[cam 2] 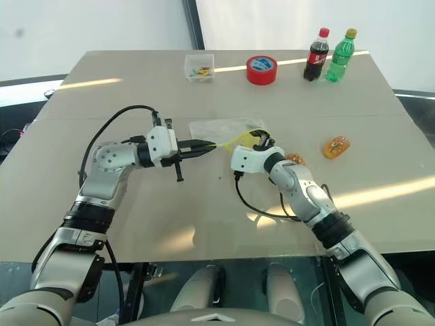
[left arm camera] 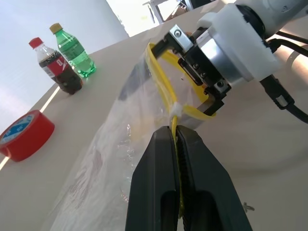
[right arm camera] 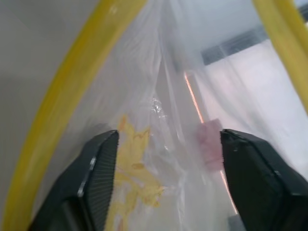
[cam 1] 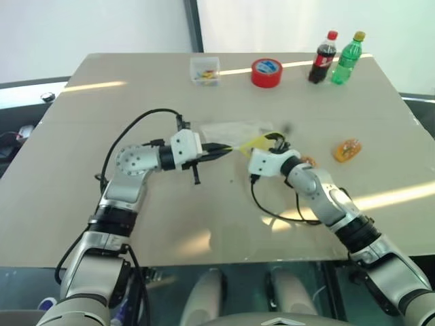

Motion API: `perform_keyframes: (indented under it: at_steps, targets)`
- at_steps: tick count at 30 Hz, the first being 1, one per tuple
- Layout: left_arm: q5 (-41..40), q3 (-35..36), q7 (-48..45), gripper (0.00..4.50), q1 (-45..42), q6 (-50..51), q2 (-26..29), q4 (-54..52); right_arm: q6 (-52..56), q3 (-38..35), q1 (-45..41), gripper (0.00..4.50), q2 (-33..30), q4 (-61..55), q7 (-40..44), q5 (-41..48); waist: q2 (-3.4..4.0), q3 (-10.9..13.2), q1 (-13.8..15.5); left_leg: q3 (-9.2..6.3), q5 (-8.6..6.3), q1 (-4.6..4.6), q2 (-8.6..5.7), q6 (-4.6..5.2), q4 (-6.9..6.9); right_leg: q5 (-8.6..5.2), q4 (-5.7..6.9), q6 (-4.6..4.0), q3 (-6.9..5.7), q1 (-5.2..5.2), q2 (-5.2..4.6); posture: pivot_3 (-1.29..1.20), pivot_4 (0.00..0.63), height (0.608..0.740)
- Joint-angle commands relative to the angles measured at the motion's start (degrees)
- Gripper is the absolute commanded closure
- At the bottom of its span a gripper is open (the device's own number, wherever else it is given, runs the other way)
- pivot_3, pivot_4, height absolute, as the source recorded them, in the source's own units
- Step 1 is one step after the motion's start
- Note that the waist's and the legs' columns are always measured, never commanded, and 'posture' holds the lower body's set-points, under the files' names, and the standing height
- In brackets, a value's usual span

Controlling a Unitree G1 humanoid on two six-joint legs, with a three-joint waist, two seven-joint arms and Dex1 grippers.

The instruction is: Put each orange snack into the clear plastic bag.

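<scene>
The clear plastic bag (cam 2: 221, 129) lies near the middle of the table (cam 2: 102, 95), its yellow-edged mouth (left arm camera: 161, 79) pulled open and lifted off the surface. One orange snack (cam 2: 336, 147) rests on the table to the robot's right, well apart from the bag and not yet bagged. A second orange snack (cam 2: 295, 159) appears just behind the right wrist, largely hidden by it; whether it lies inside or outside the bag cannot be told. In the right wrist view a pale yellow-orange patch shows through the plastic between the fingers, but what it is remains unclear. By this reading the task is at most half complete, with at least the far snack left.

The left claw (left arm camera: 176, 139) is pressed together on the yellow strip, holding one lip of the mouth taut. The right claw (right arm camera: 163, 159) sits at the bag's mouth with its fingers (right arm camera: 98, 163) spread wide apart, plastic film between them and nothing clamped.

Behind stand a red tape roll (cam 2: 261, 70), two bottles (cam 2: 326, 56) and a small clear box (cam 2: 200, 68).
</scene>
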Motion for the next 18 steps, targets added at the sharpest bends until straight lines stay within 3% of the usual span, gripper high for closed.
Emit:
perform_keyframes:
  at_steps: [1,10,18]
  targets:
    - [0.1,1.5,1.0,4.5,-0.7,1.2,0.0,0.6,-0.3,-4.2,2.1,0.02,-1.4,-4.7,0.3,0.3,0.0,0.0,0.1,-0.01,0.0,0.0,0.0,0.0,0.0,0.0,0.0,0.0,-0.01,0.01,0.0,0.0,0.15,0.74]
    - [1.7,2.0,4.8,4.5,-2.1,2.2,-1.5,3.6,18.0,-15.9,16.0,0.02,-2.5,-31.7,16.2,11.9,0.0,0.0,0.1,-0.1,-0.01,-0.05,0.0,0.02,0.05,0.0,0.01,0.0,-0.08,0.03,0.0,0.0,0.15,0.74]
    - [2.3,2.4,5.5,4.5,-3.2,1.8,-2.5,5.5,43.3,-27.3,25.3,0.02,5.4,-43.0,15.6,18.8,-0.02,0.0,0.2,-0.11,-0.01,-0.01,-0.01,0.03,0.08,0.0,0.03,0.0,-0.08,0.11,0.01,0.0,0.15,0.74]
